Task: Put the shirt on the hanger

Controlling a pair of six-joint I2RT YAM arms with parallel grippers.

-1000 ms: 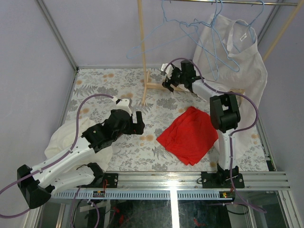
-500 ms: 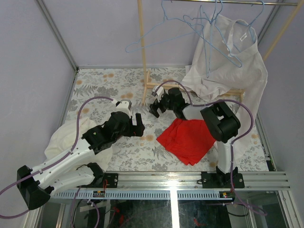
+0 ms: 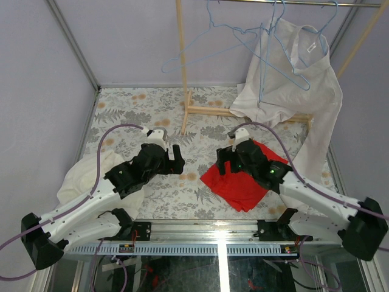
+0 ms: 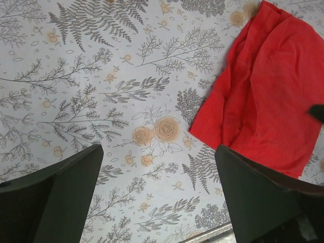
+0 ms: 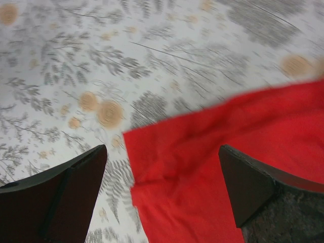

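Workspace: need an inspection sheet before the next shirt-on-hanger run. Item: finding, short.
Surface: floral-print table, flat.
Job's things: white shirt hangs at the rack, hem pooled on the table; blue wire hangers cross it, seating cannot be told.
Clutter: red cloth mid-table; off-white garment at the left edge.
Grippers: left tool open, empty; right tool open above the red cloth.
Cables: purple cables loop along both arms.
Surroundings: wooden rack, lilac walls.

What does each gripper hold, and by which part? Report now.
Nothing. The left gripper and the right gripper are both open and empty.
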